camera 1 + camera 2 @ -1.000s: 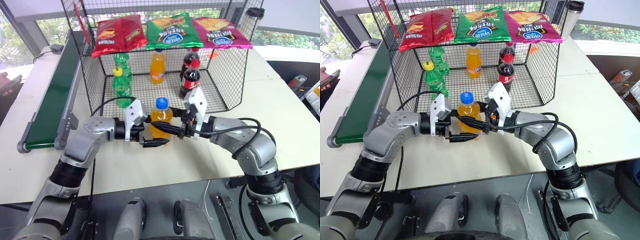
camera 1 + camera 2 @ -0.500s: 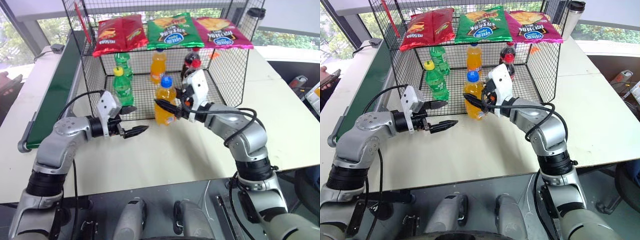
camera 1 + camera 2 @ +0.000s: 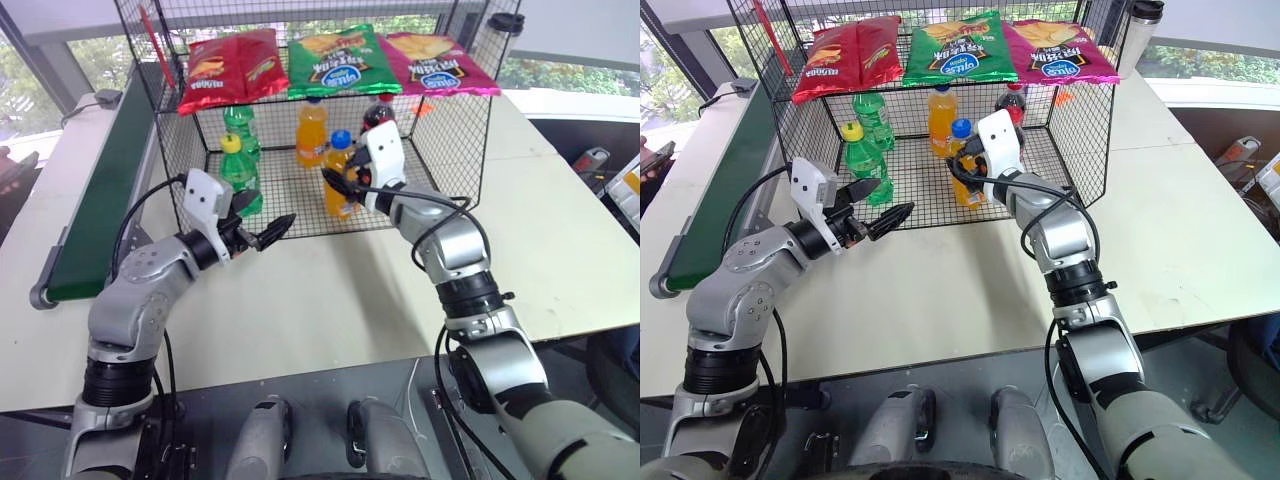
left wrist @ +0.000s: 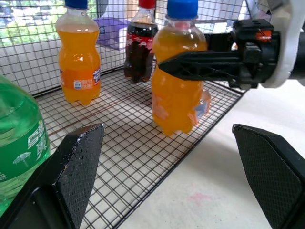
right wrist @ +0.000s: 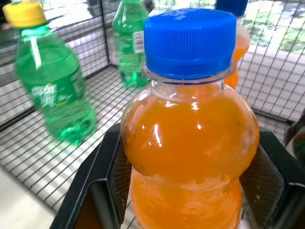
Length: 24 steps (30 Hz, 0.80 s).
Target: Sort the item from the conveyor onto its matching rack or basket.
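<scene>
Blue-capped orange soda bottle [image 3: 340, 176] off the conveyor [image 3: 100, 200], clamped upright in right hand [image 3: 338, 185]; black fingers pinch its waist from either side. Bottle sits at the open front of the wire-mesh cage [image 3: 470, 150], over the front part of the mesh floor. In the left wrist view its base looks to be on or just above the mesh; cannot tell if it bears weight.

Progress, by judgement: pick and carry done, bottle already inside the cage front. Left to do: settle it on the mesh, release, draw the arm back out. Its match, the orange soda bottle at the cage back [image 3: 312, 133], stands directly behind, so a spot in that column fits.

Left hand [image 3: 262, 227] empty, fingers spread wide, over the table [image 3: 330, 300] just outside the cage's front left, near the yellow-capped green bottle [image 3: 238, 170].

Room: bare mesh between the held bottle and the orange one behind. Cola bottle [image 3: 378, 116] close to the right arm's wrist; a sideways swing on exit could knock it. Green bottles near the cage's left wall, apart from the held one. Chip bags [image 3: 340, 60] lie on the flat top, so lifting is capped; exit is straight back over the front edge. Table in front is bare.
</scene>
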Motion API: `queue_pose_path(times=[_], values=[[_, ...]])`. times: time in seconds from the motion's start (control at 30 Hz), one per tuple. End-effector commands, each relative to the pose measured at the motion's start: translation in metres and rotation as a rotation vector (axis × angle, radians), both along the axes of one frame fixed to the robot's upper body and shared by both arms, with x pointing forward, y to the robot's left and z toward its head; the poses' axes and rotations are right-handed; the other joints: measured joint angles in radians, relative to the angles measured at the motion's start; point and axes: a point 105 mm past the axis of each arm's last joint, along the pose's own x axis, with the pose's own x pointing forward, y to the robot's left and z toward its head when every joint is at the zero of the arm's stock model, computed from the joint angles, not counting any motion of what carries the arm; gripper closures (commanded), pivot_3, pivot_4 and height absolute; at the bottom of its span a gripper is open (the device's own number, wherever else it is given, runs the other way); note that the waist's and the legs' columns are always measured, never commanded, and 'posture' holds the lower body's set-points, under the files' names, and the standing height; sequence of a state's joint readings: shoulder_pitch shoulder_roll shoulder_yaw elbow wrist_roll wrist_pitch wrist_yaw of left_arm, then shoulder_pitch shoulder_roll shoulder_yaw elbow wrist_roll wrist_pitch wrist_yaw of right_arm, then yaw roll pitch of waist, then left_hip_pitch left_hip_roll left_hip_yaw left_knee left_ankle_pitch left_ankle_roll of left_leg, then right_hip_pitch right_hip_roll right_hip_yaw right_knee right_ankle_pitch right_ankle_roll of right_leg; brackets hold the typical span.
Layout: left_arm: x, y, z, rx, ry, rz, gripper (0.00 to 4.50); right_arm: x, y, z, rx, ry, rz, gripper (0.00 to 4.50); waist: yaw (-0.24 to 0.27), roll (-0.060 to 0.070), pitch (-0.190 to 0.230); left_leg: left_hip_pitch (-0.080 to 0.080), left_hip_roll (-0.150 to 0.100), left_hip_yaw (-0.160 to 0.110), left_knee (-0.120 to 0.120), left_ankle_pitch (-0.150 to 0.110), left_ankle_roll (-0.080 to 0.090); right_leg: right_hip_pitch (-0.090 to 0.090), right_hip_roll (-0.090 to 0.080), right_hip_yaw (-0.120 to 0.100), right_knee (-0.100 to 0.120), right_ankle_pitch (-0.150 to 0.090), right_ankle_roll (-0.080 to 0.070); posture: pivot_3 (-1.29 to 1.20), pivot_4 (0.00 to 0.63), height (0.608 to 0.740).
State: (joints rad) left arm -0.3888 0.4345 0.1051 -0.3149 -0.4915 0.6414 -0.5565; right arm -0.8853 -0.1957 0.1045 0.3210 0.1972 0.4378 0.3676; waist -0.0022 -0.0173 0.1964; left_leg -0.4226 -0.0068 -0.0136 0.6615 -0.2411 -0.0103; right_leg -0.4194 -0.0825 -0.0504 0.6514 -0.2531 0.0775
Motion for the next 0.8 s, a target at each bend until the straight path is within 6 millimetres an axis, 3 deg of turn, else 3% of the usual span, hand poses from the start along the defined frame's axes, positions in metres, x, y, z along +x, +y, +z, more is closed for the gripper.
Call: queue_pose_path(times=[0.03, 0.8], values=[[-0.005, -0.001, 0.01, -0.012, -0.047, -0.001, 0.04, -0.003, 0.017, 0.033, 0.042, -0.126, 0.058, 2.0, -0.007, 0.0, 0.0, 0.0, 0.0, 0.001, 0.0, 0.0, 0.0, 0.0, 0.0, 0.001, 0.0, 0.0, 0.0, 0.0, 0.15, 0.739], [-0.007, -0.008, 0.008, -0.035, -0.042, 0.009, 0.04, 0.023, 0.033, 0.027, 0.096, -0.117, 0.045, 2.0, -0.012, 0.0, 0.0, 0.0, 0.001, 0.008, -0.001, 0.0, 0.0, -0.005, 0.0, 0.009, 0.002, 0.001, 0.001, 0.0, 0.15, 0.739]])
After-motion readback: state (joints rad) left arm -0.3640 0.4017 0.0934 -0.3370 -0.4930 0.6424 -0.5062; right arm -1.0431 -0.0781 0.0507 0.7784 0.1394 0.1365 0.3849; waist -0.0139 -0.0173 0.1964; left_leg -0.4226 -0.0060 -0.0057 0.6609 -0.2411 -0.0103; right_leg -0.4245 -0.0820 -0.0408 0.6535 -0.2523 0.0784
